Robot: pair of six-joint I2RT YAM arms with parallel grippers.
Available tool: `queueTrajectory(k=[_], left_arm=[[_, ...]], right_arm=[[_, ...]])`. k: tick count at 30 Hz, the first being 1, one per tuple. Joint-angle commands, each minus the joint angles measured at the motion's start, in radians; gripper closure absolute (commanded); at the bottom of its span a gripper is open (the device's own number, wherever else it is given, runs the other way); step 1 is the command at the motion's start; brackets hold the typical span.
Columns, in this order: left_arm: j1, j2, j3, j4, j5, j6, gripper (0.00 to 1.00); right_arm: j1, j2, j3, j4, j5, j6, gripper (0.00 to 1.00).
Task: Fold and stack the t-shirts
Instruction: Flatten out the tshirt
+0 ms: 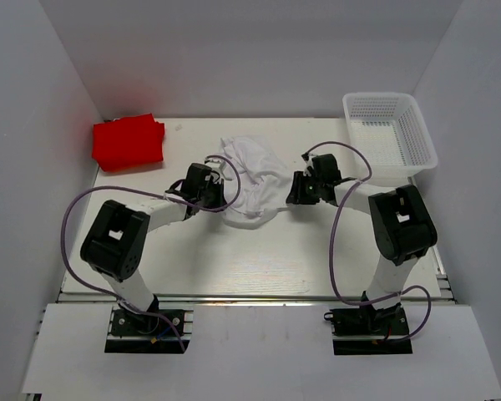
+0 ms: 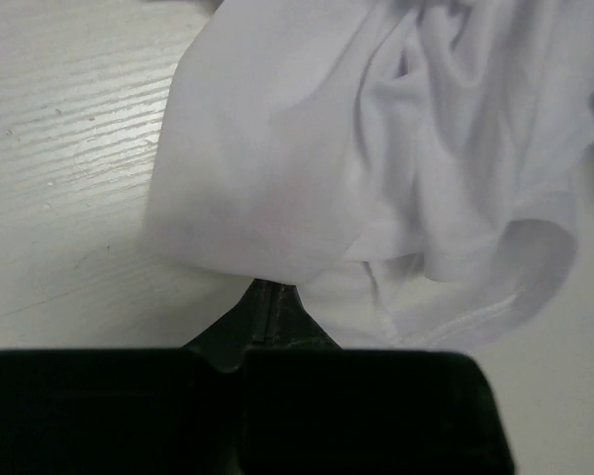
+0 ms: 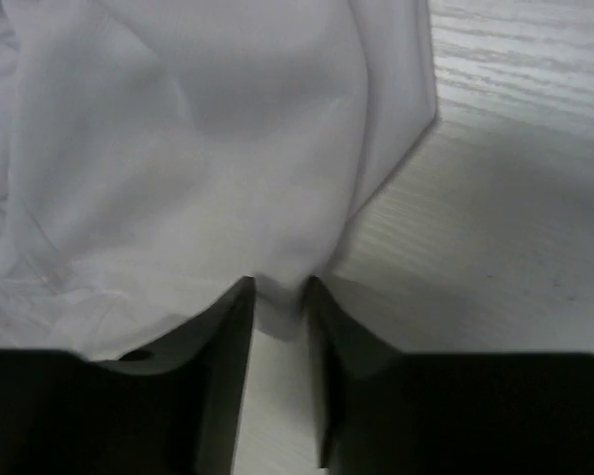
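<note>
Evidently the step in hand is the first grasp on the white t-shirt (image 1: 255, 180), ahead of spreading it out for a fold. Nearest, across the lower half of the overhead frame, runs a pale table (image 1: 259, 267) with a fine streaked grain. At frame centre, the left gripper (image 2: 272, 297) has its jaws together. Their tips are buried under the shirt's lower left edge, so I judge it clamped on a fold of cloth. The right gripper (image 3: 279, 297) meets the shirt's right side. Its jaws stand a narrow gap apart, with a tuck of fabric lying between the tips, not visibly pinched.

The shirt itself is a crumpled heap of thin matte cotton in soft rounded folds, and a stitched hem curls along the lower right of the left wrist view. It will sag and slip. The next move therefore likely calls for the right jaws to shut on that tuck, then for both grippers to lift and draw apart evenly until the cloth can be laid flat.

Farther up, at the upper left, the red t-shirt (image 1: 128, 142) lies as a compact, roughly squared bundle, well apart from the white one; it looks folded already. At the upper right stands a white plastic mesh basket (image 1: 426, 146), rectangular with gridded walls.
</note>
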Motion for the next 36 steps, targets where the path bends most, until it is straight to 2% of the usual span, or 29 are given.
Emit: queueTrajectory(k=[1,2,3,5,8,12,17,20,24,27,31,36], left_arm=[[-0.007,-0.146,-0.022,0.055,0.014,-0.007,1.0],[-0.007,-0.163,-0.022,0.055,0.014,-0.007,1.0],[-0.007,-0.18,-0.022,0.055,0.014,-0.007,1.0],[-0.007,-0.232,-0.001,0.027,0.014,-0.007,1.0],[-0.007,-0.295,0.03,0.002,-0.005,0.004,1.0],[-0.007,-0.433,0.05,-0.016,-0.041,0.028,1.0],[-0.007,-0.591,0.168,-0.109,-0.114,0.099,1.0],[-0.007,-0.634,0.254,-0.154,-0.126,0.155,1.0],[-0.007,-0.669,0.384,-0.215,-0.106,0.212,1.0],[-0.007,-0.7,0.509,-0.255,-0.115,0.234,1.0],[-0.007,-0.731,0.568,-0.255,-0.126,0.257,1.0],[-0.007,-0.742,0.702,-0.278,-0.056,0.268,1.0]], right_arm=[[0.032,0.048,0.044,0.003,0.007,0.021,0.72],[0.044,0.048,0.058,0.006,0.001,0.024,0.89],[0.046,0.042,0.06,0.004,-0.009,0.032,1.0],[0.047,0.0,0.057,0.007,0.005,0.033,1.0],[0.047,-0.149,0.021,0.05,0.069,0.042,1.0],[0.046,-0.42,-0.006,0.104,0.143,0.036,1.0],[0.044,-0.585,0.076,0.053,0.281,0.006,1.0],[0.043,-0.703,0.131,0.053,0.333,-0.034,1.0],[0.043,-0.761,0.24,0.021,0.373,-0.089,1.0],[0.044,-0.798,0.384,-0.014,0.437,-0.147,1.0],[0.041,-0.824,0.472,-0.016,0.465,-0.184,1.0],[0.043,-0.844,0.602,-0.06,0.442,-0.249,1.0]])
